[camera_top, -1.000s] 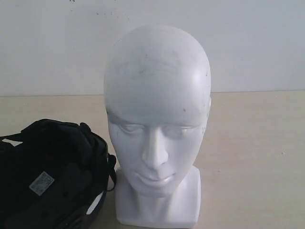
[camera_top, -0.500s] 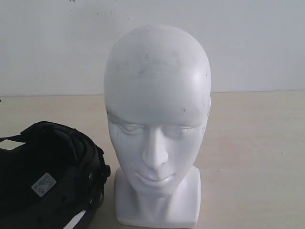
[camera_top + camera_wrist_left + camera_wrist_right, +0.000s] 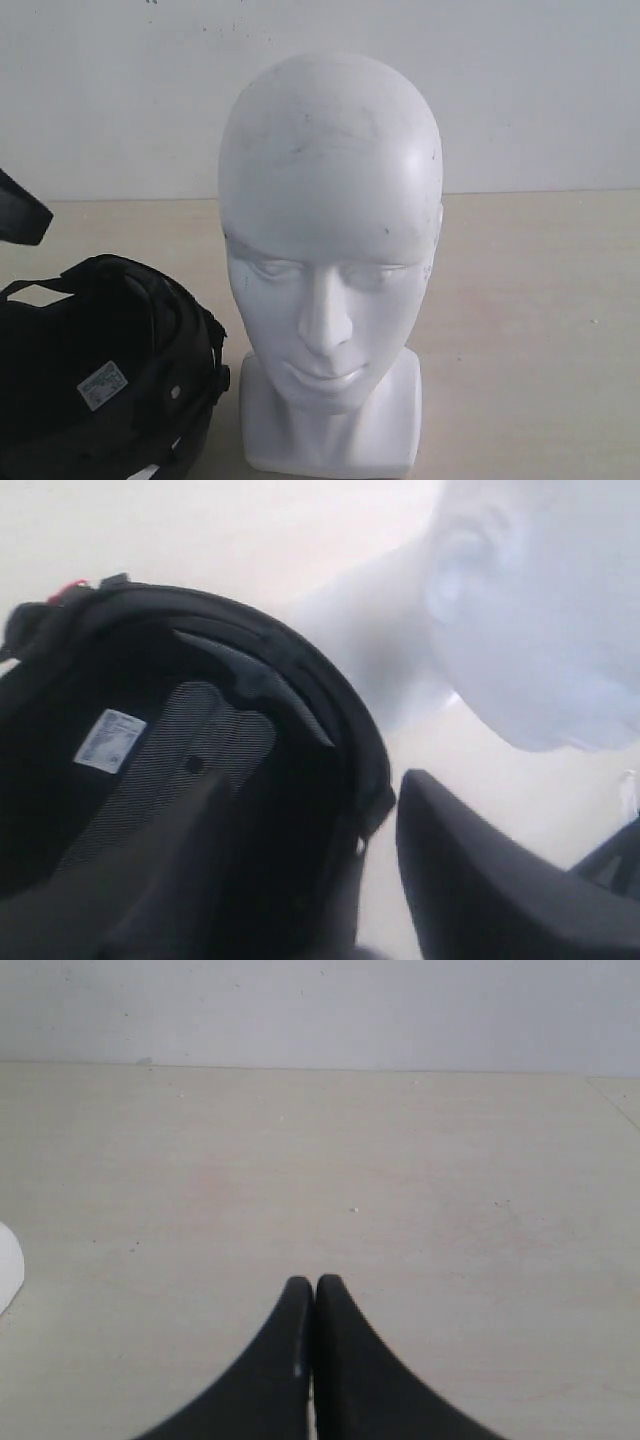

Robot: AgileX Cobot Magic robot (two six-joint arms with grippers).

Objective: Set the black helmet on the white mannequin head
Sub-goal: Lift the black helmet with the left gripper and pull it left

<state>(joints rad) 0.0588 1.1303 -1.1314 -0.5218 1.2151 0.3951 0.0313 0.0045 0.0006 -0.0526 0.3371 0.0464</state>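
Note:
The white mannequin head [image 3: 330, 200] stands upright at the table's middle, facing the exterior camera; it also shows in the left wrist view [image 3: 540, 610]. The black helmet [image 3: 100, 360] lies at the front left beside its base, its padded inside and a white label turned up. My left gripper [image 3: 315, 780] straddles the helmet [image 3: 200, 730] rim, one finger inside the shell and one outside, open around it. My right gripper [image 3: 315, 1282] hangs shut over bare table with nothing in it, and is out of the exterior view.
A dark part of the left arm [image 3: 20, 210] pokes in at the left edge above the helmet. The pale wooden table [image 3: 540, 300] runs back to a white wall [image 3: 540, 90]. A white sliver [image 3: 8, 1265] shows at the right wrist view's edge.
The helmet has turned and shifted slightly, its label sliding right. The dark arm part has come into view at the left edge. The head has not moved.

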